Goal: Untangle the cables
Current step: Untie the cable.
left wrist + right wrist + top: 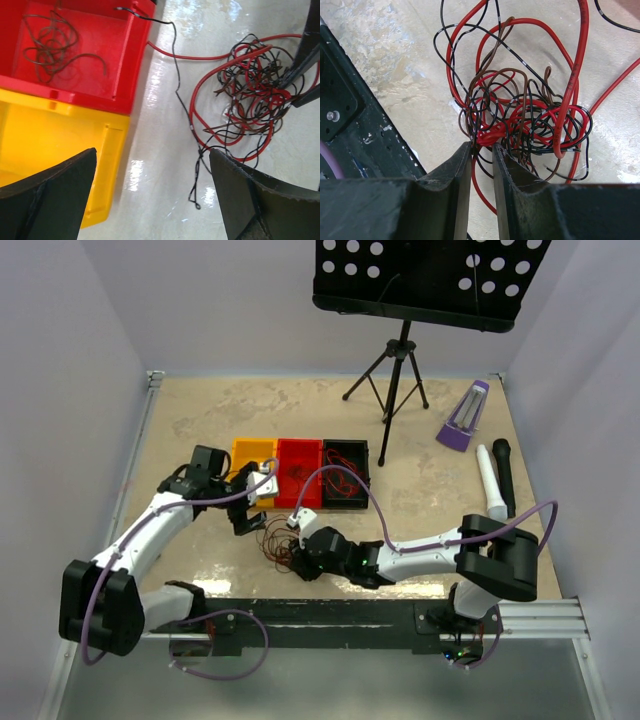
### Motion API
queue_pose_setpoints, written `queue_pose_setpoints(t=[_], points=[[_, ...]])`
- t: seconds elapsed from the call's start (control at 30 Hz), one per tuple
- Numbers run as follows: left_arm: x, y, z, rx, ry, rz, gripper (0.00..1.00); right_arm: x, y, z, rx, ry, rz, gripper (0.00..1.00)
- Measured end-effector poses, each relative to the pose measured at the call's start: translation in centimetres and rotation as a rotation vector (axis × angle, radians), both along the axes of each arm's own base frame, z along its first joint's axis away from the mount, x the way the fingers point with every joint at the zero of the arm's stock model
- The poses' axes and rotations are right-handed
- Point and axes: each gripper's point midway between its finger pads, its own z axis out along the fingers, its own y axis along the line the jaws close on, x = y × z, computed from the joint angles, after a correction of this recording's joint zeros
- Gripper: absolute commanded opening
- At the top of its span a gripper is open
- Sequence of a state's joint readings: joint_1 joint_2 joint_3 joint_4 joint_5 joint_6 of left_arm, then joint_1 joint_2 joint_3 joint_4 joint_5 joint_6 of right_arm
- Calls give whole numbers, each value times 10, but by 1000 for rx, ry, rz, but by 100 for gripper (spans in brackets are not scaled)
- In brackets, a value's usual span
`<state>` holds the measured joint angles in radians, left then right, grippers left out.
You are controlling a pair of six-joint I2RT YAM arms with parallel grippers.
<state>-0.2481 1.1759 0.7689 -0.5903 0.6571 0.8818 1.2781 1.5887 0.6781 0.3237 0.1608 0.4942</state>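
Nearest the bases, the right hand [481, 145] is nearly pressed together, pinching strands at the edge of the cables [520, 120], a red, black and brown tangle lying on the worktop [395, 75]. Just beyond, the left hand [153, 152] hangs spread wide, holding nothing, beside the yellow bin [50, 140]. 1 black strand runs from the tangle to the rim of the red bin [132, 60], where a dark coil [50, 45] lies inside. Farthest back stands a music stand [425, 285].
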Motion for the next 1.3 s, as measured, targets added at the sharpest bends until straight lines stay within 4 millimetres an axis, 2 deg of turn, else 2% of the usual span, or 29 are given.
queue_pose_setpoints(t=[0.13,0.23,0.3,0.43,0.5,0.73,0.9,0.97,1.1,1.17,1.23,1.3], points=[[-8,-3,-15,-2,100,-16,99,0,1,1,5,1,-1,25],[-10,-4,-25,1,161,-21,94,0,-1,1,8,1,-2,24],[-11,-6,-28,-2,183,-25,84,-1,-3,0,4,2,-3,24],[-8,-9,-24,-15,202,-31,50,-2,-4,-1,7,6,-5,23],[-5,-12,-19,-23,195,-39,36,-2,-4,-1,9,7,-7,23],[-9,-16,-12,-47,199,-71,2,-2,-4,0,16,7,-9,25],[-15,-16,-7,-49,228,-73,0,-2,-4,6,31,6,-13,27],[-10,-17,4,-58,215,-70,0,-1,-4,16,52,1,-15,27],[-2,-24,41,-107,126,-72,0,-1,-2,43,119,-16,-16,27],[-3,-26,56,-130,86,-82,0,-1,-1,49,136,-19,-17,28],[-6,-26,65,-144,67,-86,0,-1,-1,49,138,-18,-18,32],[-10,-26,69,-151,71,-82,0,-1,-1,47,132,-15,-19,42]])
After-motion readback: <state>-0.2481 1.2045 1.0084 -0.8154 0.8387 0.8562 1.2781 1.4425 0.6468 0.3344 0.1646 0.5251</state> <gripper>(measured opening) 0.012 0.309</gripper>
